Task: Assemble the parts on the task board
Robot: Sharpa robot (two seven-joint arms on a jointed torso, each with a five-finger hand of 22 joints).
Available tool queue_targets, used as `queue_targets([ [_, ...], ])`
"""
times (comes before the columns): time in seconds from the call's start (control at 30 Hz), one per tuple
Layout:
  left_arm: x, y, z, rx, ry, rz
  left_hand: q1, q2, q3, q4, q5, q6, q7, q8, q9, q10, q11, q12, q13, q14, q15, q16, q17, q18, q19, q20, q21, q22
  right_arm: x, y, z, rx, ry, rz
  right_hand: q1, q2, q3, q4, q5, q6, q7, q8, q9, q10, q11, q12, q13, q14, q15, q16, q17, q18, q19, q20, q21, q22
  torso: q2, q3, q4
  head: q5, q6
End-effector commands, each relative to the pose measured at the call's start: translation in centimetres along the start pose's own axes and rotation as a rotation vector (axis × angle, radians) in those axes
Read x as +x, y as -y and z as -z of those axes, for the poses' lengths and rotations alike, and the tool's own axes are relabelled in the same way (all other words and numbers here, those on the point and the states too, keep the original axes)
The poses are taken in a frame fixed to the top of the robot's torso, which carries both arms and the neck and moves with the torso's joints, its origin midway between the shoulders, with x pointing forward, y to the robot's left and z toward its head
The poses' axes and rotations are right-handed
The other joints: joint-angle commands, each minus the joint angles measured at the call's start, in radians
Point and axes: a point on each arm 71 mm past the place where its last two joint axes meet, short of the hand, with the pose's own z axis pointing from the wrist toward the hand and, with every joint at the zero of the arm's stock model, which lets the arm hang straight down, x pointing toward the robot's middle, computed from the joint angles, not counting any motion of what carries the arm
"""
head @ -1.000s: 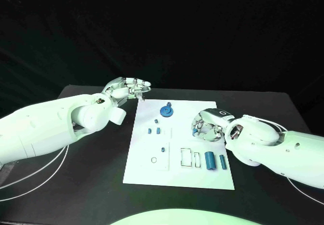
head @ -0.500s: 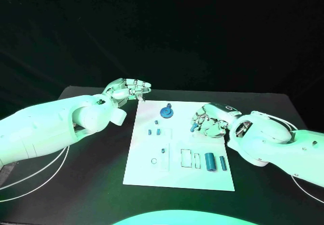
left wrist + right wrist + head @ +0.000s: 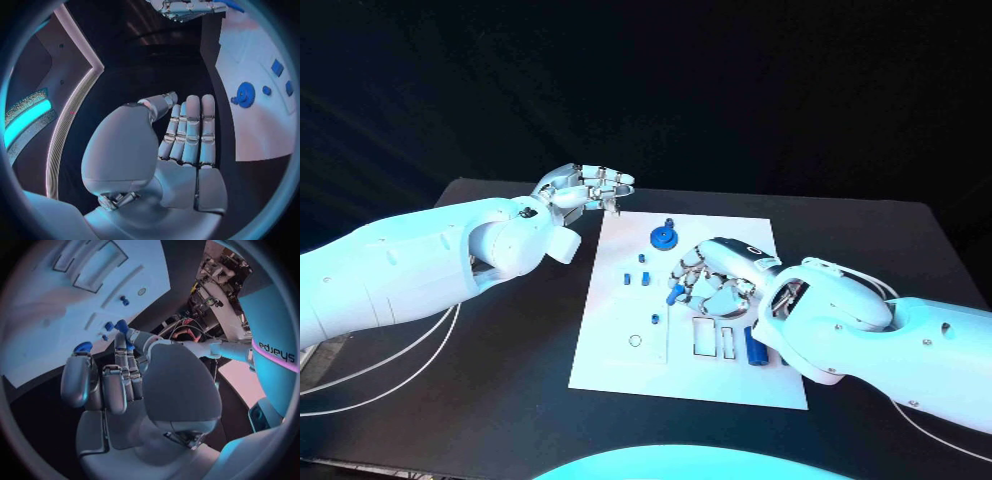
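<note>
Your right hand hangs over the middle of the white rectangular task board, its silver fingers curled together and pinching a small blue part at their tips; the right wrist view shows that blue piece caught between thumb and finger. Your left hand sits off the board's far left corner, above the black table, fingers held straight and side by side, holding nothing.

On the board you have a round blue gear-like disc near the far edge, small blue pegs left of the right hand, one more small blue piece lower down, and a blue cylinder lying partly hidden under the right wrist. Rectangular outlined slots sit beside it.
</note>
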Motion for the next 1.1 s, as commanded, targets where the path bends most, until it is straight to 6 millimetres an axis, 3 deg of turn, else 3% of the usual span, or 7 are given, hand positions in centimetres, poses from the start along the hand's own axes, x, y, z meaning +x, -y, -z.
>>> queue_targets([
  [0.03,0.3,0.1,-0.1,0.007,-0.021,0.003,0.002,0.006,-0.003,-0.003,0.006,-0.008,-0.002,0.001,-0.001,-0.008,-0.002,0.004,-0.001,-0.006,0.0,-0.005,-0.001,0.016,-0.004,0.001,-0.004,-0.001,1.1,-1.1,-0.3,-0.057,-0.002,0.005,-0.005,0.006,0.006,0.001,0.007,0.005,0.001,0.012,0.017,0.007,0.0,-0.005,0.0,0.064,-0.005,0.003,0.047,-0.015,0.003,0.0,-0.005,0.138,0.001,-0.0013,0.0012,0.009,-0.003],
  [0.2,0.4,0.1,-0.1,0.007,-0.024,0.004,0.002,0.006,-0.003,-0.003,0.006,-0.008,-0.002,0.001,-0.001,-0.008,-0.002,0.004,-0.001,-0.006,0.0,-0.005,-0.001,0.016,-0.004,0.001,-0.004,-0.001,3.7,-2.3,-1.1,-0.092,-0.052,-0.008,-0.005,0.006,0.008,-0.001,0.008,0.002,0.001,0.012,0.018,0.006,0.0,-0.007,0.0,0.064,-0.005,0.002,0.046,-0.015,0.002,0.0,-0.007,0.138,0.001,-0.0022,0.002,0.017,-0.005],
  [0.43,0.5,0.1,-0.1,0.007,-0.026,0.005,0.003,0.007,-0.003,-0.004,0.006,-0.009,-0.001,0.002,-0.001,-0.01,-0.001,0.005,-0.001,-0.007,0.0,-0.005,-0.001,0.016,-0.005,0.001,-0.004,-0.001,5.8,-2.7,-1.6,-0.105,-0.08,-0.004,-0.006,0.006,0.009,-0.003,0.009,0.0,0.002,0.012,0.019,0.005,0.0,-0.009,0.0,0.063,-0.004,0.002,0.046,-0.014,0.001,0.0,-0.01,0.137,0.001,-0.002,0.0004,0.025,-0.011],
  [1.1,0.6,0.1,-0.2,0.003,-0.031,0.006,0.002,0.007,-0.004,-0.004,0.006,-0.009,-0.001,0.003,-0.001,-0.011,-0.001,0.005,-0.002,-0.008,0.0,-0.006,-0.001,0.016,-0.005,0.001,-0.004,-0.002,8.1,-2.8,-2.1,-0.098,-0.098,0.004,-0.008,0.007,0.013,-0.008,0.014,-0.004,0.005,0.012,0.022,0.005,0.002,-0.014,0.0,0.063,-0.003,0.002,0.046,-0.014,0.001,0.0,-0.012,0.138,0.001,-0.0009,0.0005,0.035,-0.021],
])
